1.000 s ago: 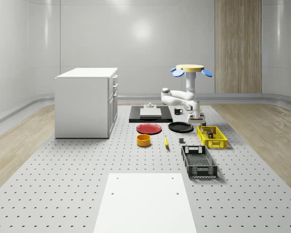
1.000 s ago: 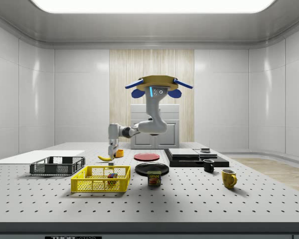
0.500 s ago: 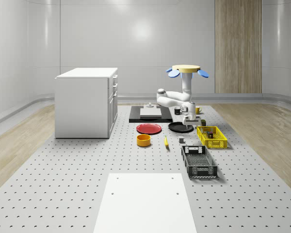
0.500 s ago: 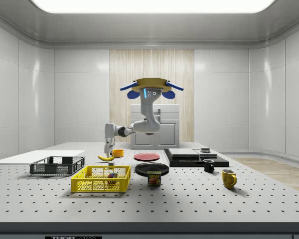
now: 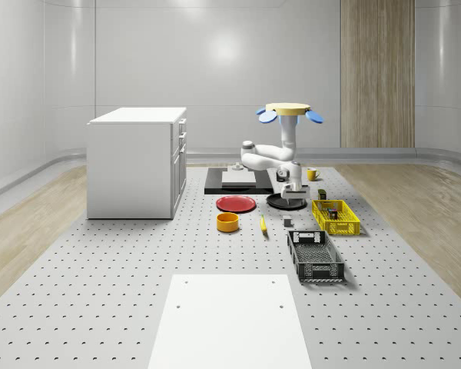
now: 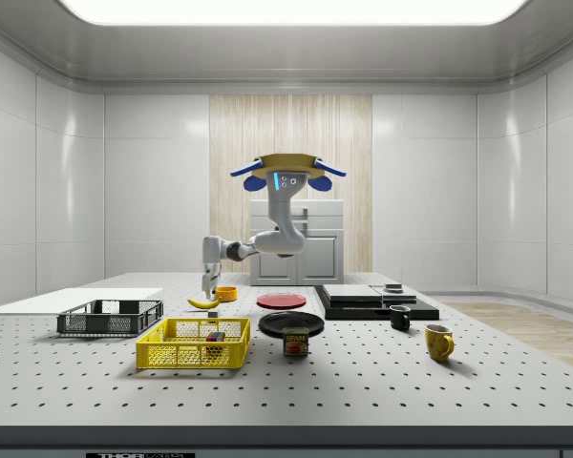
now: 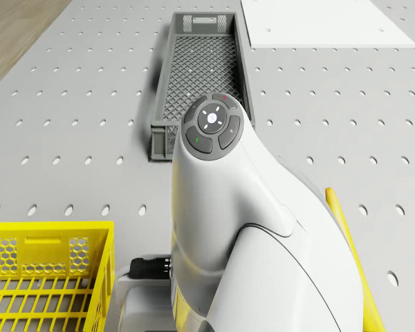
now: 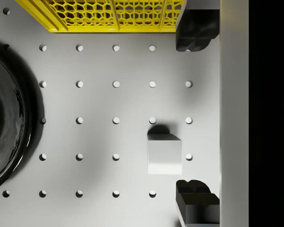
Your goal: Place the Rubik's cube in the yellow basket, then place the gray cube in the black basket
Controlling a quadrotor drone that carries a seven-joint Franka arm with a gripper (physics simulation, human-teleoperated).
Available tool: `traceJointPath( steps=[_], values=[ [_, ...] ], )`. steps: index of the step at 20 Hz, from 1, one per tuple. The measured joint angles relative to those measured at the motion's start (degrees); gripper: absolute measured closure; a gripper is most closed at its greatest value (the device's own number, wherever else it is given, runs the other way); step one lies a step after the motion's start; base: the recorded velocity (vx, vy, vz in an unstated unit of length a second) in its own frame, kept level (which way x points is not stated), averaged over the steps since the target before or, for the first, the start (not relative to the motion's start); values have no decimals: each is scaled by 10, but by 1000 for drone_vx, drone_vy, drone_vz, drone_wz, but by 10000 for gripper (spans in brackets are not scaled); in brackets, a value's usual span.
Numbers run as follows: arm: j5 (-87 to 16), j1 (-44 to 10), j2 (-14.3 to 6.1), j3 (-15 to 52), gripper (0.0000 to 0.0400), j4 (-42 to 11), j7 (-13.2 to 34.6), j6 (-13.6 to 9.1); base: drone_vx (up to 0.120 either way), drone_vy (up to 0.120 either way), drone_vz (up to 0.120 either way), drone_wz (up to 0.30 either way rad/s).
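The gray cube [image 8: 164, 153] lies on the perforated table below my gripper [image 8: 196, 116], a little to one side of the line between its open fingers [image 8: 196, 30]. Nothing is held. In the whole-scene view the gripper [image 5: 290, 200] hangs above the table just behind the gray cube [image 5: 287, 222]. The drone [image 5: 286, 111] hovers over the black plate [image 5: 286, 201]. The Rubik's cube [image 6: 214, 336] sits inside the yellow basket [image 6: 193, 355]. The black basket [image 5: 315, 256] stands nearer the whole-scene view's front, and it also appears in the drone view [image 7: 200, 76].
A banana [image 6: 203, 302], an orange bowl [image 5: 227, 222] and a red plate [image 5: 236, 204] lie toward the whole-scene view's left. A can [image 6: 296, 341], two mugs [image 6: 438, 342] and a black tray [image 6: 377, 303] are on the side view's right. A white cabinet [image 5: 137, 161] stands far left.
The drone and arm have drifted toward the whole-scene view's left, carrying the open gripper from beside the yellow basket to above the gray cube. The objects have not moved.
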Motion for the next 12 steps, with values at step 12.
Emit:
traceJointPath(
  steps=[12],
  values=[
    [0, 0, -1, 0, 0, 0, 0, 1, 0, -87, -103, 0]
  ],
)
